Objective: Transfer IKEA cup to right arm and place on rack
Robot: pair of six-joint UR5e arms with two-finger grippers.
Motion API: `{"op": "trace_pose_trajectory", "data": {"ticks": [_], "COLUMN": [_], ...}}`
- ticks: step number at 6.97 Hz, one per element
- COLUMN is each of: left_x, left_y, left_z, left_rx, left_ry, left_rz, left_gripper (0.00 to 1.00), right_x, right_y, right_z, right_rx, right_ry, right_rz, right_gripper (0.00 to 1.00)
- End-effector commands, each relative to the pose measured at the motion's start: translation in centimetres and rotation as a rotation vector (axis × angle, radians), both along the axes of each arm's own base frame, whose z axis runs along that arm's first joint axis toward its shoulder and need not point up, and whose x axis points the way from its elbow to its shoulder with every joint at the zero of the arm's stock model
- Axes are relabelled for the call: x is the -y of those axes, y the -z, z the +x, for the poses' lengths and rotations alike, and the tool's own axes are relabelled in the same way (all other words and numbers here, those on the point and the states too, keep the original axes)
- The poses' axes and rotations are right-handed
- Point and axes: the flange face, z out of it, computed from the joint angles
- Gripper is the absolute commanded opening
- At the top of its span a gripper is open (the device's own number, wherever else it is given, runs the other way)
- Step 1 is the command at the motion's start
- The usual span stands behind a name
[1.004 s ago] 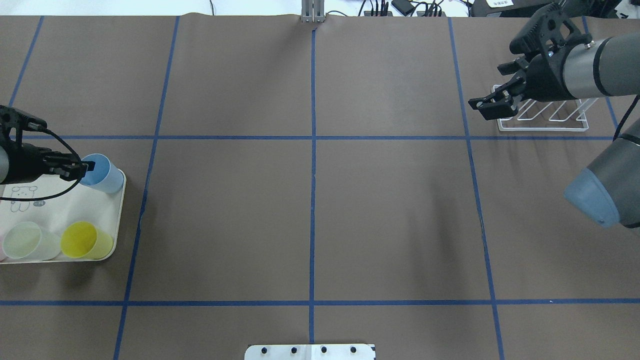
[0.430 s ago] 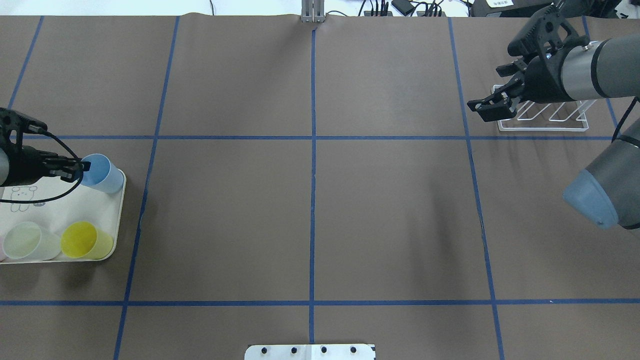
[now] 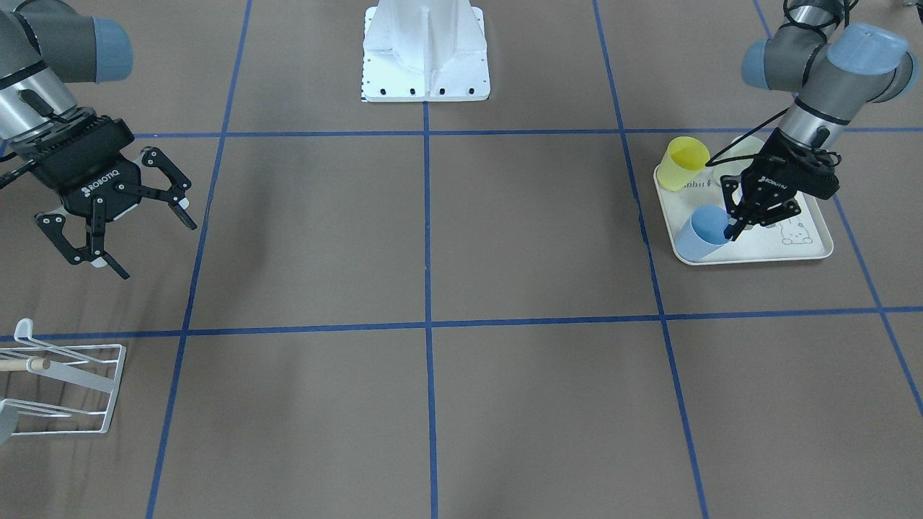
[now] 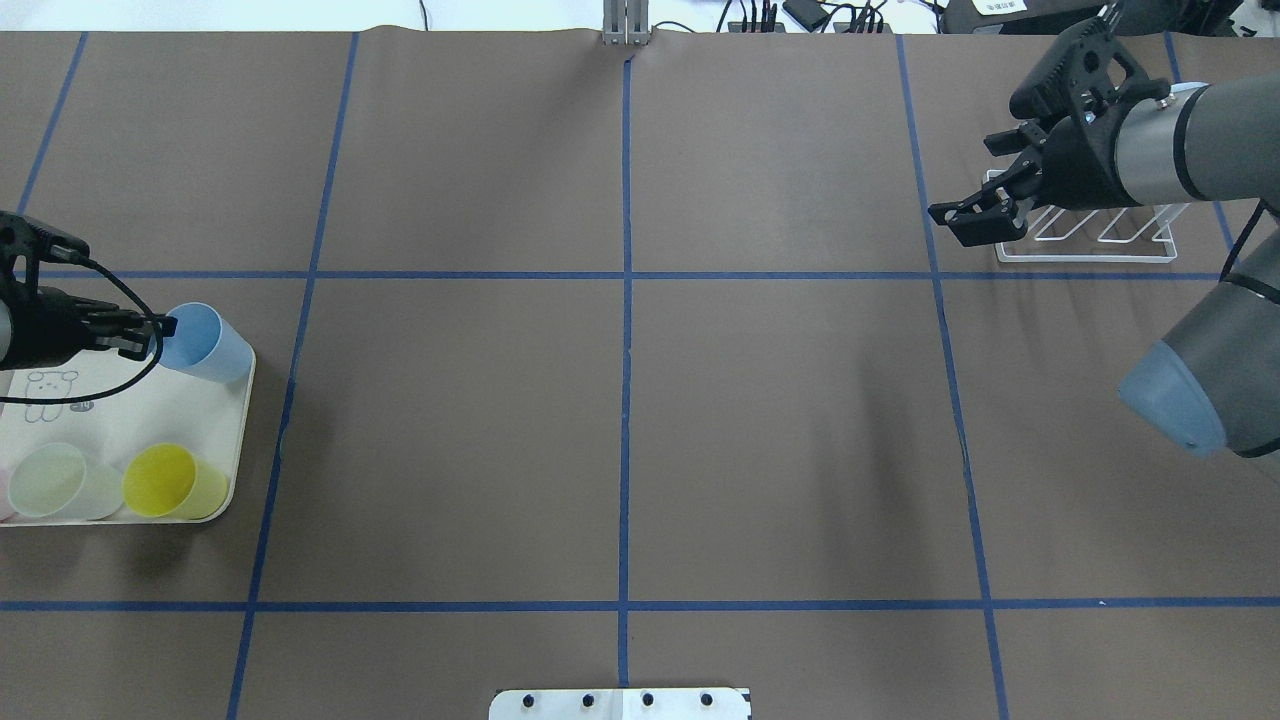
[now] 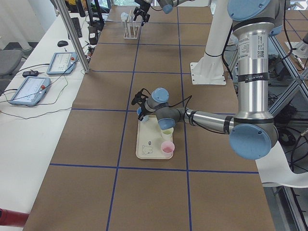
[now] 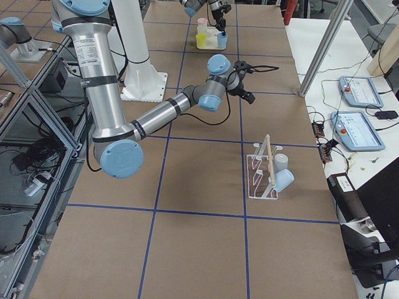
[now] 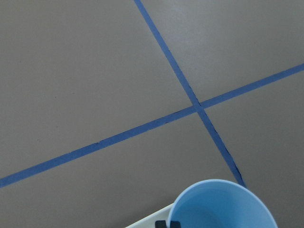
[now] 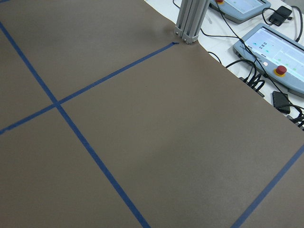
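Observation:
The blue IKEA cup stands at the far right corner of a cream tray and leans a little. My left gripper is shut on its rim, one finger inside the cup. In the left wrist view the cup's mouth fills the lower right, with a fingertip at its rim. My right gripper hangs open and empty above the table, just beside the white wire rack. The rack has a wooden dowel.
A yellow cup and a pale green cup stand on the tray's near side, with a pink cup beside them. Two cups lie on the rack. The robot's white base is mid-table.
The left gripper has closed on the blue cup's rim. The right gripper has hardly moved, still open.

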Motion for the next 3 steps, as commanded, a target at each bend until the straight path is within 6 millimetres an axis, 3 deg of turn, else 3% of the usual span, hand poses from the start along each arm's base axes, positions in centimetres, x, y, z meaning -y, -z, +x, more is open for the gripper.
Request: {"op": "trace_pose_trajectory", "data": {"ticks": [1,3], "left_x": [1.2,0.5], "left_y": [2.8,9.0], "left_z": [-3.6,-4.9], "left_rx": [-0.039,-0.139], "left_ry": [0.050,0.044], "left_rz": [0.033,0.087], "left_gripper": [0.00,0.00], "right_x": [0.0,-0.3], "right_y": [-1.1,-3.0], "right_z": [-1.4,-5.1], "right_rx": [0.016,0.039], "right_ry": [0.020,0.068], "right_rz": [0.017,0.035], "right_gripper": [1.00,1.00]}}
